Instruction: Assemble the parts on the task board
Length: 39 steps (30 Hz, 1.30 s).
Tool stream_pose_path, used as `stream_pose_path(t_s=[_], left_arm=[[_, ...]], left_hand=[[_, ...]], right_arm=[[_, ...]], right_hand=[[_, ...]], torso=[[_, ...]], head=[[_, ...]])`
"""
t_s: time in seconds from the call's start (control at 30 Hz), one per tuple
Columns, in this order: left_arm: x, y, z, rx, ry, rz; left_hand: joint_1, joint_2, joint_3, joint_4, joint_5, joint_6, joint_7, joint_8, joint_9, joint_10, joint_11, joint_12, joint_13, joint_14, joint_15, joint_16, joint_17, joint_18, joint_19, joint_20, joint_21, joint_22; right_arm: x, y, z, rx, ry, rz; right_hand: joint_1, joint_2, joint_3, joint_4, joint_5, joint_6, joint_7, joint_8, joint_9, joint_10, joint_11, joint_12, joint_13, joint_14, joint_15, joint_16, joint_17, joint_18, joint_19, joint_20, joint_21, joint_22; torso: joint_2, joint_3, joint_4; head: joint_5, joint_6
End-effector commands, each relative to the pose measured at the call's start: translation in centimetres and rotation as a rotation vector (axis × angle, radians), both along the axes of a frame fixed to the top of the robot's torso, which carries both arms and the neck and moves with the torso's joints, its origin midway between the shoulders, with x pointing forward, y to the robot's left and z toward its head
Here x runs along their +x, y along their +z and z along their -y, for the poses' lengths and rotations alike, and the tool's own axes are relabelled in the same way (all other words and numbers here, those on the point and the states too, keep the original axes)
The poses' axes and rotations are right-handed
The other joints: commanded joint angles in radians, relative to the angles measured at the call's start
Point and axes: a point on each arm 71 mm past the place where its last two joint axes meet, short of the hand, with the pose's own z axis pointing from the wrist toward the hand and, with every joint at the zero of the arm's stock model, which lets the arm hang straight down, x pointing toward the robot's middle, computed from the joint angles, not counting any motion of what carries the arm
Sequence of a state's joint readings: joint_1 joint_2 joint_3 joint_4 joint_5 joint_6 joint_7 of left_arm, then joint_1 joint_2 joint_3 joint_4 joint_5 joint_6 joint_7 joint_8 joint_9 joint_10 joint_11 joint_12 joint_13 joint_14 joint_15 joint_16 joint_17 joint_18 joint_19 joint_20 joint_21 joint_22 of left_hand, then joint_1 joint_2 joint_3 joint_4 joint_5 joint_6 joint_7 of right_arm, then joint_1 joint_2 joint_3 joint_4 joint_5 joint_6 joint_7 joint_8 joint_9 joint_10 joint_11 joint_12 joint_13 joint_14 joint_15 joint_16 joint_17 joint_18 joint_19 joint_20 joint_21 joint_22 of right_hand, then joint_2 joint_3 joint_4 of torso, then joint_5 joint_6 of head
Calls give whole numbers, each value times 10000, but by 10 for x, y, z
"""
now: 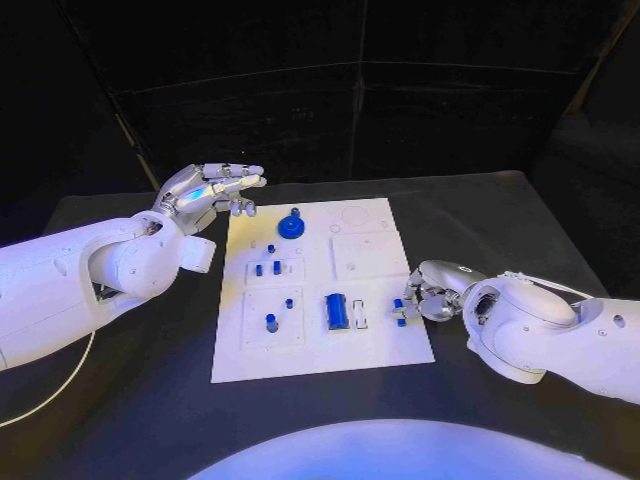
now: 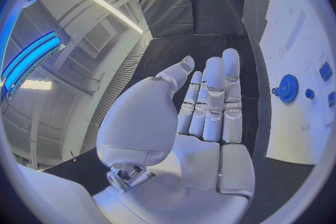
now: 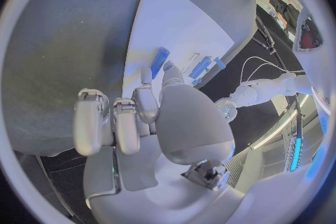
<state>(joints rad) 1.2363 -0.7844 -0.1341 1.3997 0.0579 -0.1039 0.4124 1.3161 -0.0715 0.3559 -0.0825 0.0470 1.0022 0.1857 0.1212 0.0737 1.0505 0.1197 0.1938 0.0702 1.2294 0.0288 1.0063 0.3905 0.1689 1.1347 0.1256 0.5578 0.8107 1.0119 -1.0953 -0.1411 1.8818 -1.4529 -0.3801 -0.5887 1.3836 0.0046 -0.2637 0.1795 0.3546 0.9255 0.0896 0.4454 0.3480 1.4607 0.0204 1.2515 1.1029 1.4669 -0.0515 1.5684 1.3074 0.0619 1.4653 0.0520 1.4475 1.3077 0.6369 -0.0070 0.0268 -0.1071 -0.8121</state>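
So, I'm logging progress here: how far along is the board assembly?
Early to midway, it seems. On the white task board, a round blue gear-like part sits at the far end and small blue pegs stand in sockets. The right hand is at the board's right edge on a small blue piece. The left hand hovers open. A long blue block lies loose.

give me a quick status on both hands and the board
Left hand open, off the task board's far left corner. Right hand pinching small blue part at board's right edge. Nothing obstructing.
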Motion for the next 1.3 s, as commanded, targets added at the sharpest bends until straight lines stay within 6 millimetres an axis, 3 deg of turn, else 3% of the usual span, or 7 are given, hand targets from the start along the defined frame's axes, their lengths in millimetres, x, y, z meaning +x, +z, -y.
stream_pose_path(t_s=[0.03, 0.33, 0.57, 0.87, 0.97, 1.07, 1.3], left_arm=[[0, 2, 1, -102, -103, 35], [0, 2, 1, -109, -106, 44], [0, 2, 1, -109, -106, 45], [0, 1, 2, -113, -124, 41], [0, 1, 2, -119, -135, 43], [1, 1, 2, -125, -150, 44], [1, 1, 3, -142, -184, 49]], left_hand=[[-56, 44, -76, 13, 36, -91, 18, 51, -7, -104, 8, 80, 11, -78, 32, -14, -14, 128, -38, 65, -71, -19], [-109, 81, -108, 68, 36, -105, 21, 54, -8, -125, 12, 106, 14, -82, 39, -12, -22, 127, -39, 73, -95, -37], [-109, 81, -108, 68, 36, -105, 21, 54, -8, -125, 12, 106, 14, -82, 39, -12, -22, 127, -39, 73, -95, -37], [-109, 81, -108, 68, 36, -105, 21, 54, -8, -125, 12, 106, 14, -82, 39, -12, -22, 127, -39, 73, -95, -37], [-125, 95, -119, 86, 36, -114, 21, 54, -9, -132, 13, 116, 15, -82, 41, -9, -25, 128, -38, 76, -104, -44], [-125, 95, -119, 86, 36, -114, 21, 54, -9, -132, 13, 116, 15, -82, 41, -9, -25, 128, -38, 76, -104, -44], [-129, 99, -122, 91, 36, -116, 20, 54, -10, -134, 12, 120, 15, -83, 41, -9, -26, 128, -37, 76, -107, -46]], right_arm=[[-1, -5, -1, -514, 255, -195], [3, -7, -10, -1322, 943, 160], [3, -8, -13, -1639, 1255, 94], [1, -7, -14, -1561, 1272, 145], [0, -6, -14, -1317, 1134, 110], [-2, -4, -14, -966, 941, 60], [-8, 2, -15, -289, 617, 52]], right_hand=[[184, 42, 0, -106, -104, 37, 43, -77, -60, 1101, -41, 3193, 4679, 1039, 5, 24, 2633, -178, 322, 3, 49, 699], [1006, 284, 303, -775, -1147, 129, 47, -162, -71, 1101, -39, 3193, 4679, 1039, 9, 24, 2633, -188, 309, 19, 83, 760], [1140, 284, 386, -937, -1173, 140, 54, -208, -88, 1101, -33, 3193, 4679, 1039, 15, 24, 2633, -188, 304, 27, 85, 764], [1155, 353, 646, -1134, -323, 234, 65, -385, -183, 1101, -26, 3193, 4679, 1039, 26, 24, 2633, -189, 298, 42, 97, 783], [1203, 472, 888, -1206, 566, 382, 16, -452, -231, 1101, -76, 3193, 4679, 1039, -11, 24, 2633, -195, 313, 20, 122, 821], [1156, 536, 1064, -1212, 962, 496, -27, -500, -264, 1101, -112, 3193, 4679, 1039, -40, 24, 2633, -199, 322, -3, 137, 842], [1001, 545, 1244, -1167, 1245, 614, -73, -560, -297, 1101, -150, 3193, 4679, 1039, -74, 24, 2633, -203, 329, -32, 148, 858]], torso=[[0, 4, -2], [-2, 11, 3], [-2, 5, -16], [-8, 7, 2], [-4, 6, -5], [-8, -1, 19], [-9, -1, 17]], head=[[33, 5], [66, 8], [78, -4], [85, 1], [122, 11], [117, -3], [149, 3]])
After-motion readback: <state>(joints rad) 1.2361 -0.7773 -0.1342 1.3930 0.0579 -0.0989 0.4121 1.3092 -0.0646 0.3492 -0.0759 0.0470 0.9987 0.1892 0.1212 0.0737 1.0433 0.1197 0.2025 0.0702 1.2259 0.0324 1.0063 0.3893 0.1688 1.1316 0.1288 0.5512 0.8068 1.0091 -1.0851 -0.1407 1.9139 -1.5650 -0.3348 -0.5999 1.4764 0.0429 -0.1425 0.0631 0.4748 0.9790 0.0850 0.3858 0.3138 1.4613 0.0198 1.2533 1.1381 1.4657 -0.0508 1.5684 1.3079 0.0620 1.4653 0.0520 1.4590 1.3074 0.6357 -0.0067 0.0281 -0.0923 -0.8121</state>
